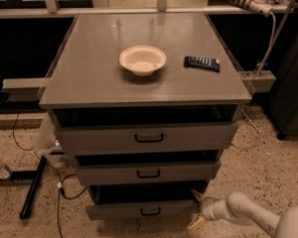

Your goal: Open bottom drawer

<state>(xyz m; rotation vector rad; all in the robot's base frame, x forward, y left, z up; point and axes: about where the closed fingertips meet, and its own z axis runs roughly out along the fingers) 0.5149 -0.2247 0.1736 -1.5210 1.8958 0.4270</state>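
The bottom drawer (119, 211) is the lowest and narrowest grey front of three on the grey metal cabinet. It stands pulled out a little, with a dark gap above it, and has a small black loop handle (150, 211) at its centre. My gripper (197, 212) is at the drawer's right end, at the lower right of the view, on a white arm (248, 213) coming in from the right. One fingertip (196, 196) lies against the drawer's upper right corner and the other points down, below the front.
The middle drawer (188, 171) and top drawer (99, 139) also stand slightly pulled out. On the cabinet top (89, 73) sit a white bowl (142, 59) and a dark flat packet (202, 63). Cables and a black bar (32, 188) lie on the speckled floor at left.
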